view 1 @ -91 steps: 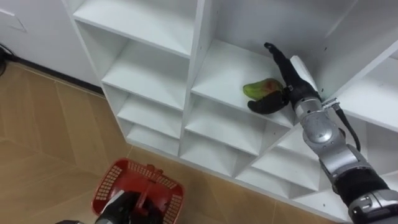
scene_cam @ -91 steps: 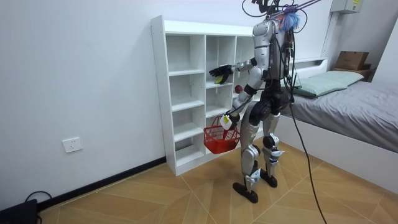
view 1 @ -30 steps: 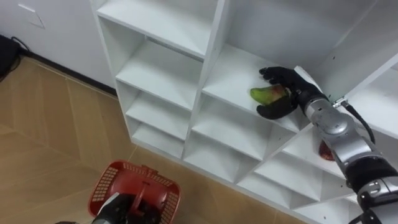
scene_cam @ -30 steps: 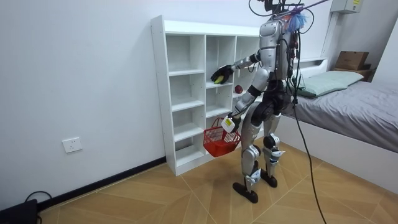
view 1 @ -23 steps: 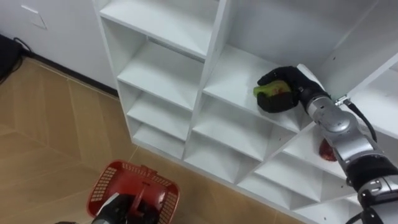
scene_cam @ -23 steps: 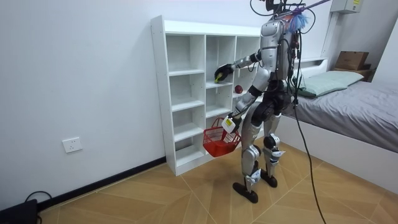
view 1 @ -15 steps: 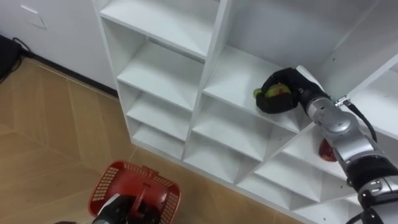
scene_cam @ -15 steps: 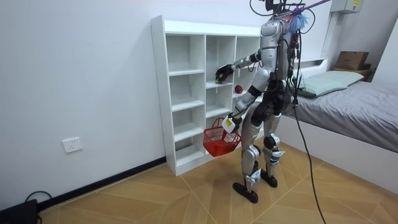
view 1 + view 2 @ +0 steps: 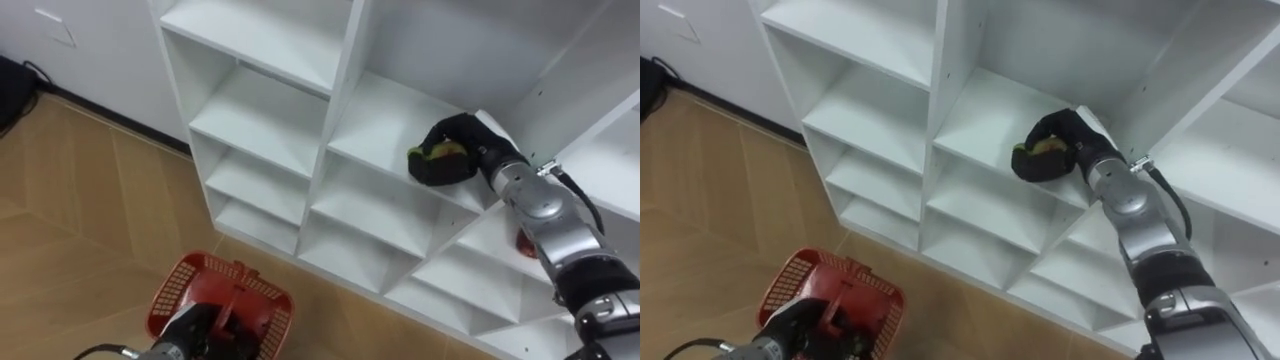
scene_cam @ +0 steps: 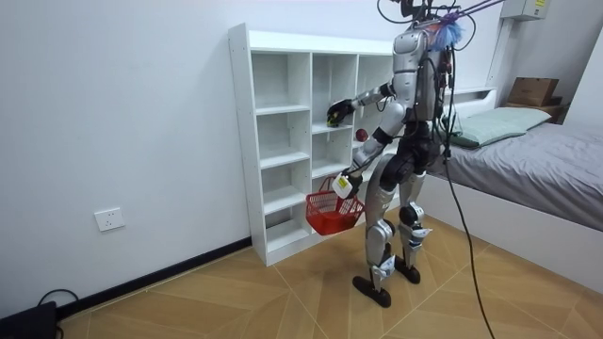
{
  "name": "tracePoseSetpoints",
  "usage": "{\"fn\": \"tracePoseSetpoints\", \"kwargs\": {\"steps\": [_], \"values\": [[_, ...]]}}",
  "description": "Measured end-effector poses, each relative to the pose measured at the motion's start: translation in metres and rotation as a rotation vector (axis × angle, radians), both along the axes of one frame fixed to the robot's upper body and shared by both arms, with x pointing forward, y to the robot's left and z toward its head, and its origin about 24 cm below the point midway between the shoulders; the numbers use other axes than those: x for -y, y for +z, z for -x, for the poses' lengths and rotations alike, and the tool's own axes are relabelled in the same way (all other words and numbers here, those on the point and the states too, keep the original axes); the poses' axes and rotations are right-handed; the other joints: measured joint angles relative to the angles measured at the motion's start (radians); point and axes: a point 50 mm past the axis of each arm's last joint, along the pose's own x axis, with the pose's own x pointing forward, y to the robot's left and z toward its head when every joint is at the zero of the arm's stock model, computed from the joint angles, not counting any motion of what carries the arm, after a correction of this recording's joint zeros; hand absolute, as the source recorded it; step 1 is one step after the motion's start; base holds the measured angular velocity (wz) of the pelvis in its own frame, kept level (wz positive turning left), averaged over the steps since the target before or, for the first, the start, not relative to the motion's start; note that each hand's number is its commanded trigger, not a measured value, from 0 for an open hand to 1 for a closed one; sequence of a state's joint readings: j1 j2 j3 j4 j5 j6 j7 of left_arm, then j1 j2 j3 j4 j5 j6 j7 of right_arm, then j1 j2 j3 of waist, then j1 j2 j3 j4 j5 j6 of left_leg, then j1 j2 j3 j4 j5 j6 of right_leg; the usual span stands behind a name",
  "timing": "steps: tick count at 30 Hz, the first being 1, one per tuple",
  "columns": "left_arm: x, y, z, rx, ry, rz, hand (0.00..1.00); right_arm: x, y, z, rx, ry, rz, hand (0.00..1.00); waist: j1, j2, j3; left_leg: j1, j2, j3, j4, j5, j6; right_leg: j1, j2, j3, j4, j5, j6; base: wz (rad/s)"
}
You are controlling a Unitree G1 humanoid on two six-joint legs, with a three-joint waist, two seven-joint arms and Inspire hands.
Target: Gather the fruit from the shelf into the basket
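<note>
Right hand [image 9: 465, 138] is clenched round the green-yellow fruit [image 9: 438, 152]. Its dark fingers wrap the fruit, and a small patch of smooth skin shows between them. Hand and fruit are at the front edge of a shelf board in the white closet [image 9: 340, 100]. Whether the fruit rests on the board cannot be told.

An upright divider stands close on the hand's right. To the hand's left the board is bare up to the next divider, and the compartment's front is open toward the robot.

Below the forearm, in a lower compartment, sits a red fruit [image 9: 521, 242], partly hidden by the arm. The closet is smooth and flat-panelled, with square-edged cells.

Well below the hand, the left hand [image 9: 192, 328] grips the handle of a red basket [image 9: 172, 288]. The basket is lattice-walled, hangs clear of the wooden floor [image 9: 70, 200] and is apart from the closet's foot.

In the room view the robot stands upright facing the closet, with a bed [image 10: 528, 151] on the room view's right.
</note>
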State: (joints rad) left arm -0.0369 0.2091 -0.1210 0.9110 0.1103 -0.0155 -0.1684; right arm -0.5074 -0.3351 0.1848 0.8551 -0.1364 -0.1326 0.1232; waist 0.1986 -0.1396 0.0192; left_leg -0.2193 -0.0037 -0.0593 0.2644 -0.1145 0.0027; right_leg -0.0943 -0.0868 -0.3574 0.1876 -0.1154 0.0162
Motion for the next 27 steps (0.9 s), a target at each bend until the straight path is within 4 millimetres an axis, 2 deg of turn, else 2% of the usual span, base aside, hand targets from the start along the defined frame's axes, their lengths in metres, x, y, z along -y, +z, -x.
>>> {"fn": "tracePoseSetpoints", "kwargs": {"steps": [8, 12, 14, 16, 18, 20, 22, 24, 27], "values": [[0.006, 0.000, -0.001, 0.022, -0.001, 0.006, 1.00, -0.014, -0.007, 0.013, 0.027, 0.050, -0.004, 1.00, -0.006, 0.014, -0.0059, 0.012, 0.005, 0.035, -0.009, -0.004, 0.004, -0.007, 0.001, 0.034, 0.001, 0.003, 0.002, -0.12], [0.010, 0.001, -0.004, 0.044, 0.006, 0.007, 1.00, -0.026, -0.011, 0.028, 0.052, 0.092, -0.038, 1.00, -0.029, 0.021, -0.0080, 0.013, 0.007, 0.047, -0.015, -0.005, 0.005, -0.014, 0.002, 0.049, 0.000, 0.004, 0.003, -0.10], [0.014, 0.001, -0.005, 0.057, 0.008, 0.012, 1.00, -0.032, -0.012, 0.034, 0.069, 0.108, -0.059, 1.00, -0.037, 0.029, -0.0144, 0.012, 0.008, 0.058, -0.022, -0.005, 0.005, -0.024, 0.001, 0.059, 0.002, 0.006, 0.003, -0.21], [0.018, 0.001, -0.005, 0.072, -0.001, 0.014, 1.00, -0.038, -0.015, 0.041, 0.064, 0.144, -0.081, 1.00, -0.061, 0.040, -0.0206, 0.017, 0.010, 0.067, -0.028, -0.005, 0.005, -0.026, 0.002, 0.069, 0.002, 0.007, 0.003, -0.14], [0.018, 0.002, -0.007, 0.084, -0.002, 0.013, 1.00, -0.044, -0.022, 0.049, 0.029, 0.195, -0.083, 1.00, -0.065, 0.042, -0.0196, 0.027, 0.014, 0.083, -0.033, -0.005, 0.005, -0.027, 0.004, 0.083, 0.002, 0.007, 0.003, -0.20], [0.021, 0.003, -0.010, 0.099, -0.010, 0.020, 1.00, -0.044, -0.043, 0.063, -0.091, 0.217, -0.054, 1.00, -0.070, 0.047, -0.0162, 0.028, 0.015, 0.088, -0.035, -0.005, 0.005, -0.029, 0.004, 0.089, 0.003, 0.008, 0.002, -0.13], [0.022, 0.004, -0.011, 0.107, -0.015, 0.028, 1.00, -0.045, -0.069, 0.087, -0.248, 0.248, -0.010, 1.00, -0.064, 0.058, -0.0086, 0.017, 0.020, 0.108, -0.034, -0.005, 0.006, -0.050, 0.008, 0.112, 0.006, 0.014, 0.000, -0.25], [0.023, 0.004, -0.011, 0.107, -0.014, 0.029, 1.00, -0.047, -0.076, 0.095, -0.301, 0.284, 0.001, 1.00, -0.064, 0.069, -0.0026, -0.002, 0.025, 0.131, -0.031, -0.005, 0.006, -0.085, 0.010, 0.134, 0.019, 0.018, -0.002, -0.41], [0.026, 0.004, -0.011, 0.106, -0.009, 0.047, 1.00, -0.056, -0.071, 0.094, -0.288, 0.349, 0.053, 1.00, -0.075, 0.077, -0.0011, -0.021, 0.031, 0.154, -0.029, -0.005, 0.005, -0.122, 0.014, 0.159, 0.034, 0.021, -0.006, -0.26]]}}
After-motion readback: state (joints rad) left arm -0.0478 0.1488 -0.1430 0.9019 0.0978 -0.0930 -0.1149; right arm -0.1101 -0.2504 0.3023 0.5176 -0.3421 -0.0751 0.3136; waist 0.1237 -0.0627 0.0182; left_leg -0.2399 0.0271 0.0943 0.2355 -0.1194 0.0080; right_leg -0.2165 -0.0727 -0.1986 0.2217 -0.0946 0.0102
